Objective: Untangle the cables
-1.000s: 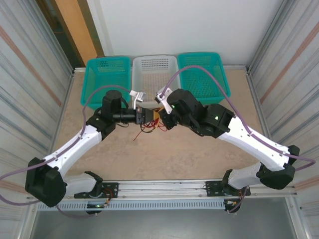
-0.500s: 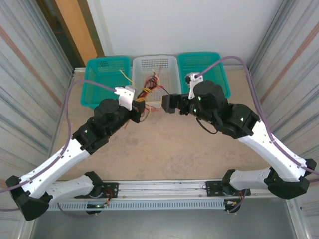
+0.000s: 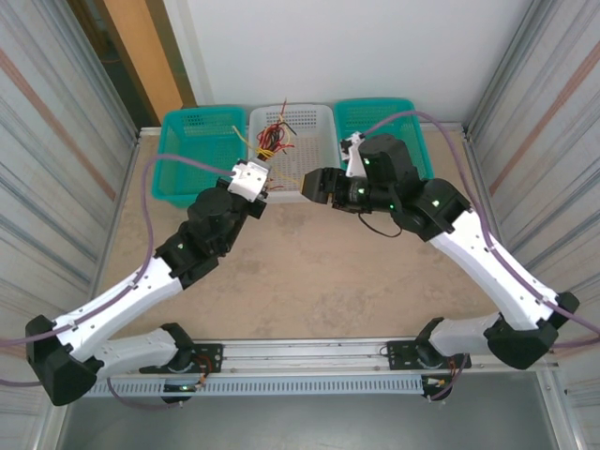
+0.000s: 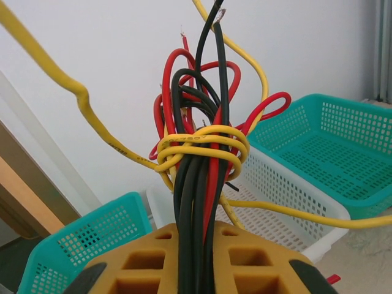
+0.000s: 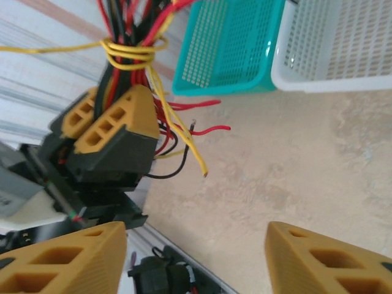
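Cables [image 3: 273,139] were up in the air as one upright bunch of red, black and yellow. They sat over the table's far edge and, from above, against the near left part of the white basket [image 3: 319,117]. Left gripper [image 3: 262,180] was clamped on the bunch's lower stretch, with strands running straight up between its pads. A yellow loop [image 4: 202,147] took several turns round the bunch just above the grip and cinched it. Above that, red and black strands curled loose; short red, black and yellow tails hung below the gripper. Right gripper [image 3: 315,185] stood near on the right, about level with the left one, jaws apart and nothing between them, facing the bunch. Judgement: the step in hand was picking one strand to draw free. Yellow looked the best bet, since its wraps bind the rest. Take a free yellow run beside the loop, not the whole bunch, and close on that strand alone. Then pull slowly away from the left grip so the loop slackens rather than tightens. Room: open table [image 3: 309,281] toward the near edge between the arms, good for a long pull. There was little room at the far edge, where teal baskets [image 3: 192,141] flank the white one against the back wall [image 3: 356,47]. Side walls [image 3: 56,141] closed in left and right. Arm leads [image 3: 412,114] arched over the right basket and could snag.
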Available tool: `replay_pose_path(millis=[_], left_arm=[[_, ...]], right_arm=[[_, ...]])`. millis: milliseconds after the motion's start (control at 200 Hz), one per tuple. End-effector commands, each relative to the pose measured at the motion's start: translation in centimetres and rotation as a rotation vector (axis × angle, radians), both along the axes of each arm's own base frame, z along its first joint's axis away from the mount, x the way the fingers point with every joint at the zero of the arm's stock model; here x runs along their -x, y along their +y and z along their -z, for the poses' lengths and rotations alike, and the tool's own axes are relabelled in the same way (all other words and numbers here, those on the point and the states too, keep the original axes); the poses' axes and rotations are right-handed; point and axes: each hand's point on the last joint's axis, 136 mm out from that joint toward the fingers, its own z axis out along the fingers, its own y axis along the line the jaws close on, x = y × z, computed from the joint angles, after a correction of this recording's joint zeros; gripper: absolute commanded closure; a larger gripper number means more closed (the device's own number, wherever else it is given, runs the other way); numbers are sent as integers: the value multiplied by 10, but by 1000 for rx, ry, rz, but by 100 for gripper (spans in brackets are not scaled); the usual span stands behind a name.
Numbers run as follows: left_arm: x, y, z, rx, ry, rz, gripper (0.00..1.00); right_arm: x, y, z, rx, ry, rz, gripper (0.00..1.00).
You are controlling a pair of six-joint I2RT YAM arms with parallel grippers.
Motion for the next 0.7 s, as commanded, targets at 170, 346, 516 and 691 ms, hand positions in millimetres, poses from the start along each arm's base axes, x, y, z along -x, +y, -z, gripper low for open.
replay_pose_path(millis=[170, 346, 516, 691], left_arm=[[18, 6, -34, 135, -29, 64, 100], [23, 7, -35, 139, -24, 86, 100], [25, 12, -34, 169, -10, 96, 100], [26, 15, -32, 193, 4, 104, 100]], right_arm=[[-4, 34, -10, -75, 3, -92, 58], [-7, 43, -18, -118, -12, -113, 60], [-10, 49, -24, -158, -23, -122, 66], [-14, 52, -21, -169, -17, -119, 86]])
